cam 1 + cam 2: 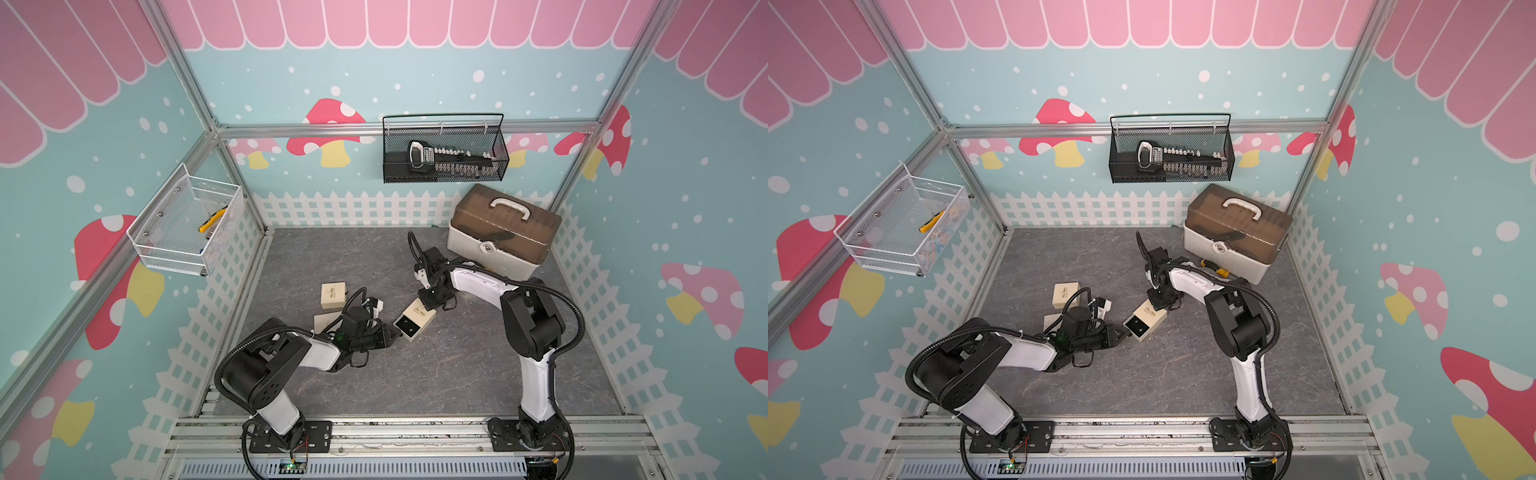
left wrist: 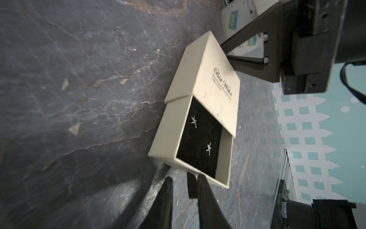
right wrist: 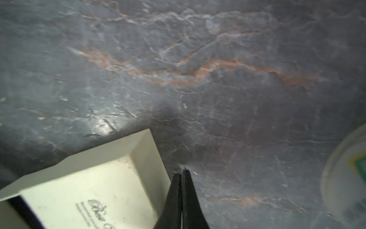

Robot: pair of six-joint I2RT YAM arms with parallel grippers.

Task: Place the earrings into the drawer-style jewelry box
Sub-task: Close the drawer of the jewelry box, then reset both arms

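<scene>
Nearest the camera, the left claw (image 2: 184, 178) is narrowed onto the black pull tab (image 2: 192, 186) of a cream card jewelry box (image 1: 417, 318) lying on the grey stone-look table (image 1: 415, 382). Its drawer (image 2: 168, 136) stands pulled out, and the two earrings (image 2: 194, 121), tiny silvery stars, sit apart on the black pad (image 2: 200, 158) inside. They look feather-light, stiff and thin-pointed, likely to skip off at a jolt; the safer hold is the tab or the drawer's rim, not the metal. The box itself appears light enough to slide, so its sleeve (image 2: 213, 79) wants bracing. At the sleeve's far end the right claw (image 3: 182, 175) is pressed fully together and empty, its tips just beside the corner. Two more small beige boxes (image 1: 333, 295) lie by the left arm. Behind, a toolbox (image 1: 503, 232) with a brown lid is shut, its contents unreadable. On the walls, a black wire basket (image 1: 399, 166) holds a black-and-silver tool (image 1: 424, 156), and a white basket (image 1: 166, 232) holds a yellow-handled tool (image 1: 212, 219).
</scene>
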